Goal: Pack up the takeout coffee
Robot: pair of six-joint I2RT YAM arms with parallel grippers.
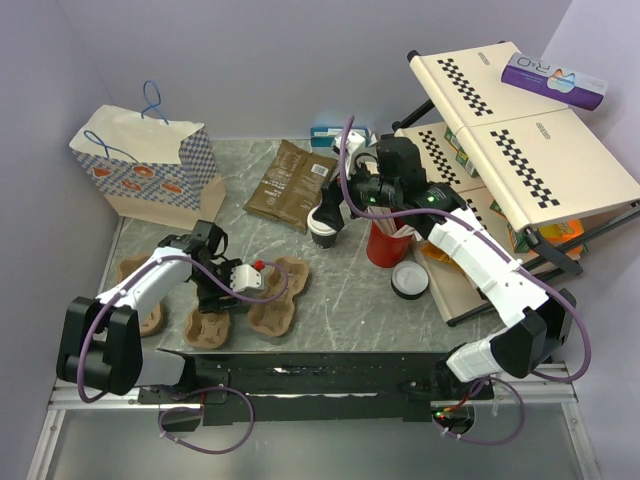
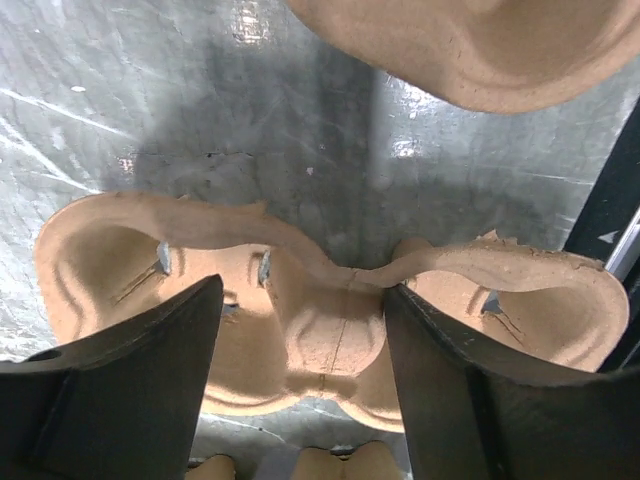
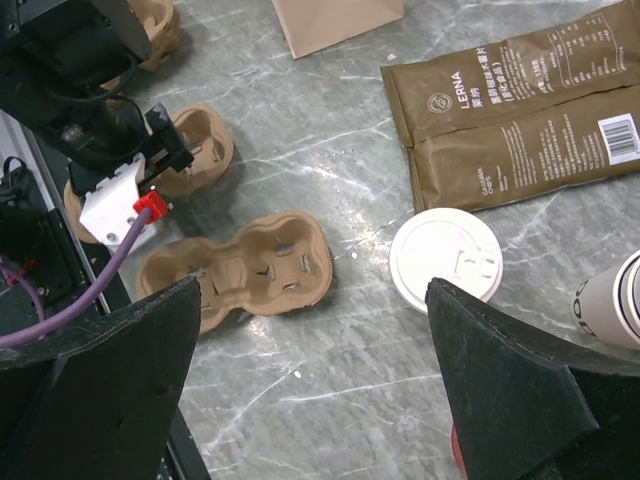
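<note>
Straddling the narrow waist of a pulp cup carrier, the left gripper stands parted, grasping nothing. Farther out, the right gripper hangs spread wide and empty above the takeout coffee. The cup stands upright on the marbled table, below the gap and nearer one finger, just beside a brown coffee bag.

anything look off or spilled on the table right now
Nothing looks spilled or broken. The takeout coffee stands upright with its lid on. The only untidy bits: the pulp cup carriers lie at different angles, and the brown coffee bag lies flat and skewed.
</note>
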